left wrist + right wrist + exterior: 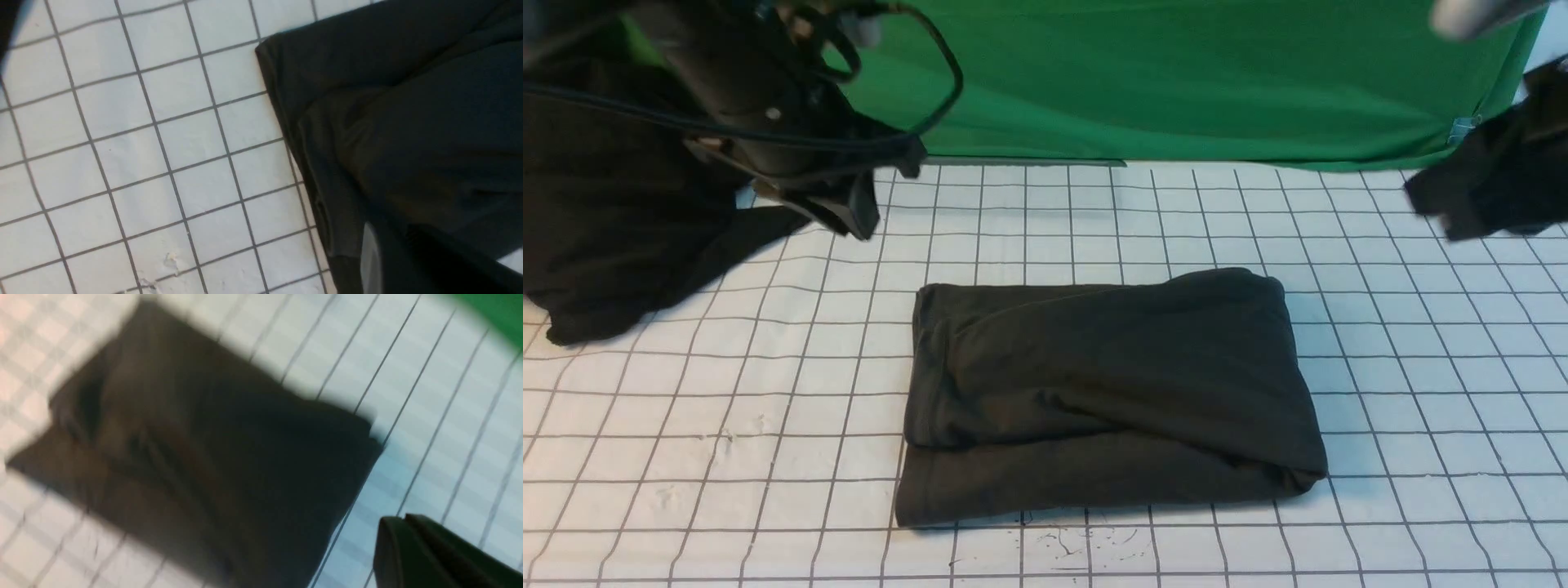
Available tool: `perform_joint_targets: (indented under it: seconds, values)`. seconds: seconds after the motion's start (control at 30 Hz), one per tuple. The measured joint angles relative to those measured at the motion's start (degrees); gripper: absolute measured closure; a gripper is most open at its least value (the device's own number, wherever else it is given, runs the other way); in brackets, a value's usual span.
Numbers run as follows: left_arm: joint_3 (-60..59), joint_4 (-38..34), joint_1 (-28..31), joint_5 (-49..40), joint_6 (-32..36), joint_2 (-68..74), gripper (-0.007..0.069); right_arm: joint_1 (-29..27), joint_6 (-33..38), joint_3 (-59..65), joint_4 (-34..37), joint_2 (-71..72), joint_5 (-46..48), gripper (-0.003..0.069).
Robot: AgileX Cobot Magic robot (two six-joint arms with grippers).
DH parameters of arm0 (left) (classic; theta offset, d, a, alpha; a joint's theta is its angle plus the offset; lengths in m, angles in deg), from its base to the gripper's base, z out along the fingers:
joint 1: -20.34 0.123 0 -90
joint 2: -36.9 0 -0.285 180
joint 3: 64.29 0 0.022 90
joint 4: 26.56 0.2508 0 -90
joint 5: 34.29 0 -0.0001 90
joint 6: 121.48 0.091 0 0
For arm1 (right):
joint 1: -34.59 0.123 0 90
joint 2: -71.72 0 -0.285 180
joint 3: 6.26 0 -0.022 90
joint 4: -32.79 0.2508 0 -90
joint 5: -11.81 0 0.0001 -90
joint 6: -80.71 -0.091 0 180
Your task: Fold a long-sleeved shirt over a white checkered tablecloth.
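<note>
Checkered tablecloth [727, 408] under seemingly folded shirt [1107, 392].

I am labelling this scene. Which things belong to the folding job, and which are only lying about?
Job:
- folded long-sleeved shirt
- white checkered tablecloth

Lying about:
- black garment at the left edge
- black cloth at the right edge
- green backdrop

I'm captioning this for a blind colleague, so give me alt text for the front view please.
A dark long-sleeved shirt lies folded into a compact rectangle in the middle of a white checkered tablecloth. A green backdrop hangs behind it. The robot's left arm is raised at upper left and its right arm at the upper right edge, both clear of the shirt.
</note>
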Motion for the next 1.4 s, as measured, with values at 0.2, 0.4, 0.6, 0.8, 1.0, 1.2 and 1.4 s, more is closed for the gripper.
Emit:
perform_joint_targets:
  seconds: [0.2,0.4,0.6,0.8,1.0,1.2,1.4]
  values:
    - [-18.1,-5.7,-0.1,10.8,2.2,-25.1,0.0624,0.0,-1.5,12.5,0.0,20.4,-25.2,0.0661]
    - [-42.3,-9.9,-0.1,24.2,2.4,-51.3,0.0625,0.0,-2.4,35.0,-0.1,42.4,-50.9,0.0657]
    - [-61.2,-16.4,-0.1,38.5,2.4,-70.1,0.0624,0.0,-2.4,48.7,-0.1,55.2,-60.4,0.061]
    - [-70.9,-20.7,-0.1,46.7,2.4,-77.8,0.0624,0.0,-2.4,49.9,-0.1,57.8,-61.7,0.0524]
    - [-71.5,-20.1,-0.1,48.2,2.5,-78.3,0.0623,0.0,-2.4,49.9,-0.2,57.8,-61.4,0.0485]
    - [-71.5,-14.6,-0.1,48.3,2.9,-78.3,0.0623,0.0,-2.4,49.9,-0.2,57.8,-60.4,0.0476]
    - [-71.5,-12.2,-0.1,48.3,3.0,-78.4,0.0623,0.0,-2.4,49.9,-0.2,57.8,-60.4,0.0463]
